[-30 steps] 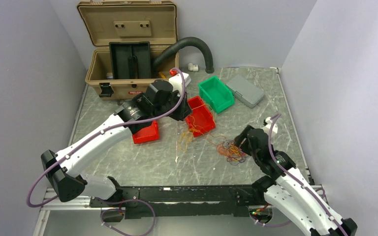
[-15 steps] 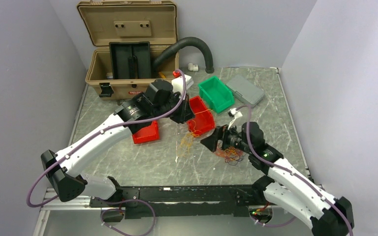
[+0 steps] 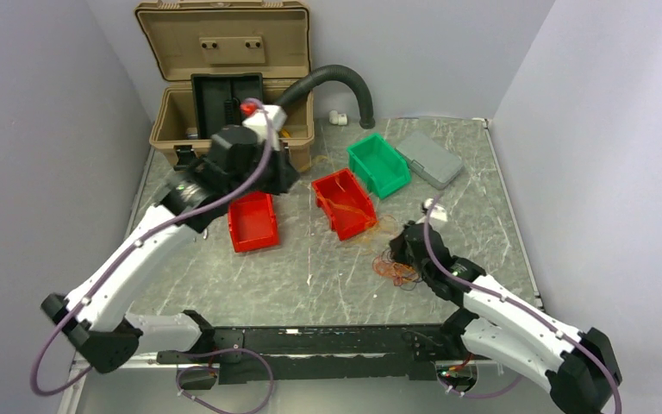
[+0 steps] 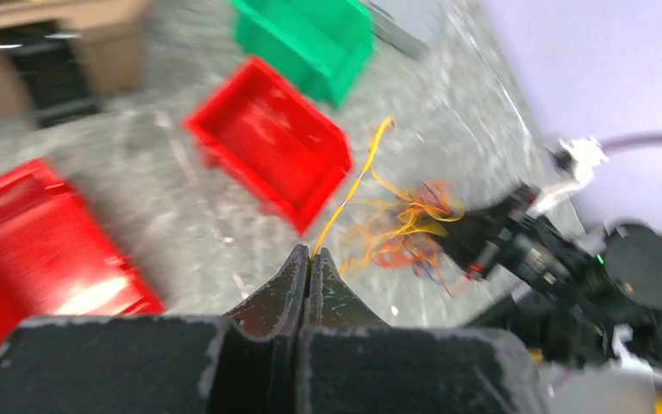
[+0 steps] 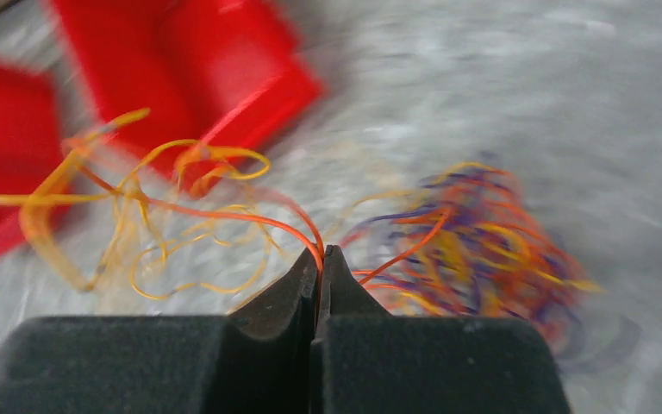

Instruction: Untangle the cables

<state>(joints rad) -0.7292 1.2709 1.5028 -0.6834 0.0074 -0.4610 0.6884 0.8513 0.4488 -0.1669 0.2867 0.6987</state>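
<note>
left wrist view, smeared by blur, shows the left gripper (image 4: 309,257) pinched tight on one yellow strand (image 4: 358,181). that strand runs off to the cables (image 4: 407,222), a loose orange, yellow and dark tangle lying on the table (image 4: 181,233) near a red bin (image 4: 267,155). right wrist view, equally blurred, has the right gripper (image 5: 320,259) closed with an orange strand (image 5: 259,219) caught between its tips, the tangle off to its right. from the top camera the left gripper's fingers are hidden under its wrist, by the tan toolbox (image 3: 224,52), and the thin strands cannot be traced. the right gripper covers part of the tangle.
</note>
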